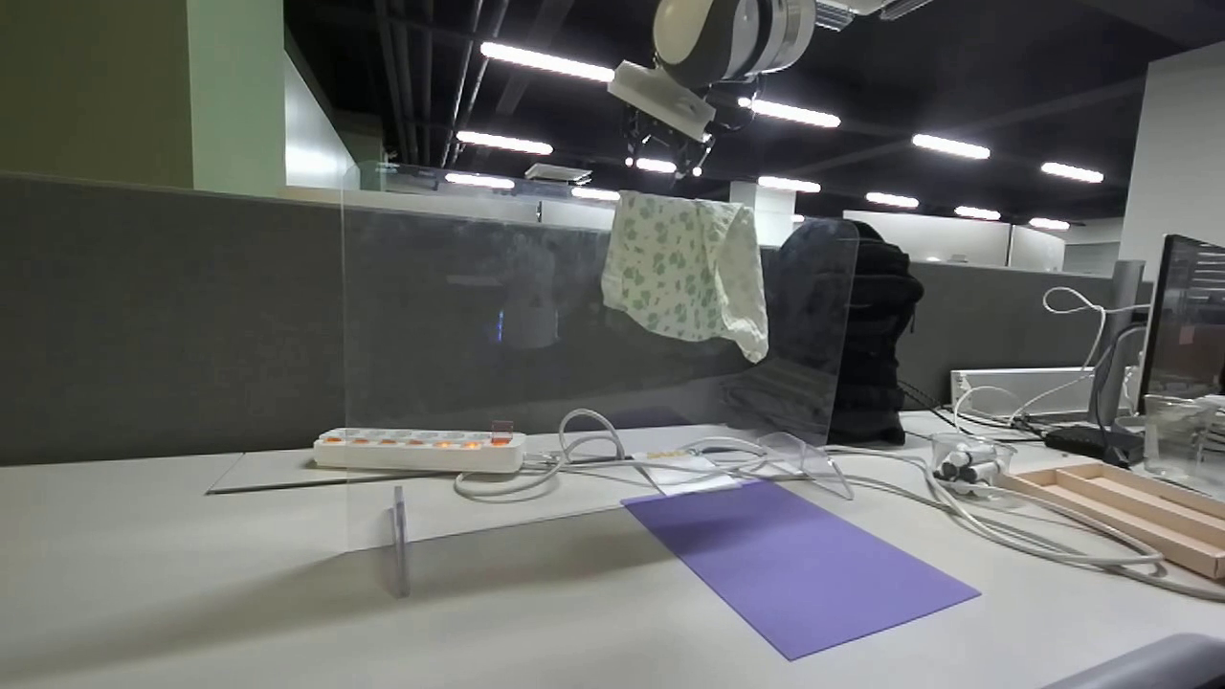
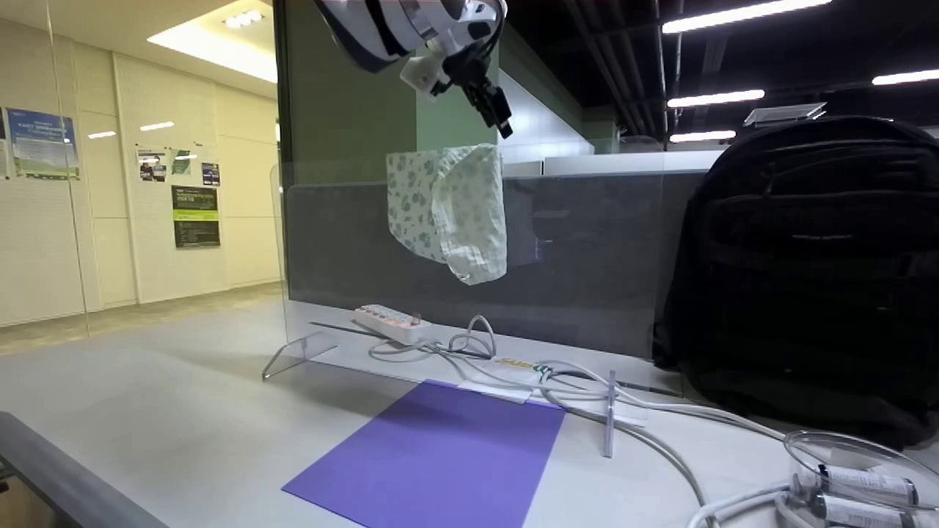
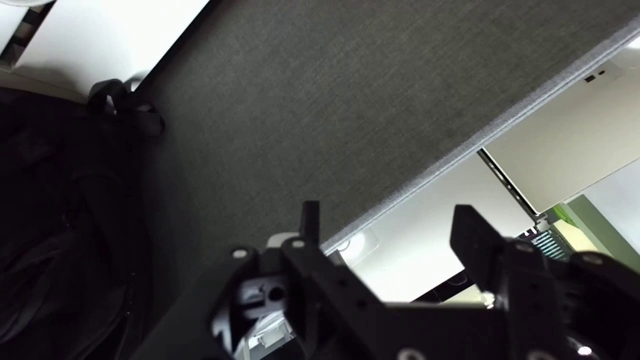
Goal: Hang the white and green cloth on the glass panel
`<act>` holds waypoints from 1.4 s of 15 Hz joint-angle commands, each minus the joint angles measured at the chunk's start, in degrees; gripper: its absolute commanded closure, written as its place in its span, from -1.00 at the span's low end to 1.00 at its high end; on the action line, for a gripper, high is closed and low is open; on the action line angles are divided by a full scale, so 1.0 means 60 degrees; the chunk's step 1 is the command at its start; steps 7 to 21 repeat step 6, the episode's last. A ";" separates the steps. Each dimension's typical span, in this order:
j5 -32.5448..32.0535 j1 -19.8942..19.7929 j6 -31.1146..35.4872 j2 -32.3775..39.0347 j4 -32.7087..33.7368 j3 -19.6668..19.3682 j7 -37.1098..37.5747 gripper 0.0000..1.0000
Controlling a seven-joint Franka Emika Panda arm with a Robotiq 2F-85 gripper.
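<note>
Wrist view is showing the tool (image 3: 389, 217) with its jaws standing wide apart, gripping nothing. Below it, not touching, the white and green cloth (image 1: 670, 268) is hanging over the top edge of the glass panel (image 1: 517, 364). Hanging is looking complete; perhaps only retreating is remaining. Both exterior views are showing the cloth and, on the table (image 1: 191, 536), a purple mat (image 2: 440, 455); neither is appearing in the wrist view.
</note>
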 commanded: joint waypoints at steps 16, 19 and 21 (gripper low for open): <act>-0.0013 -0.0121 -0.0638 -0.1042 -0.1008 -0.0101 -0.0320 -1.00; -0.0013 -0.0121 -0.0638 -0.1042 -0.1008 -0.0101 -0.0320 -1.00; -0.0013 -0.0121 -0.0638 -0.1042 -0.1008 -0.0101 -0.0320 -1.00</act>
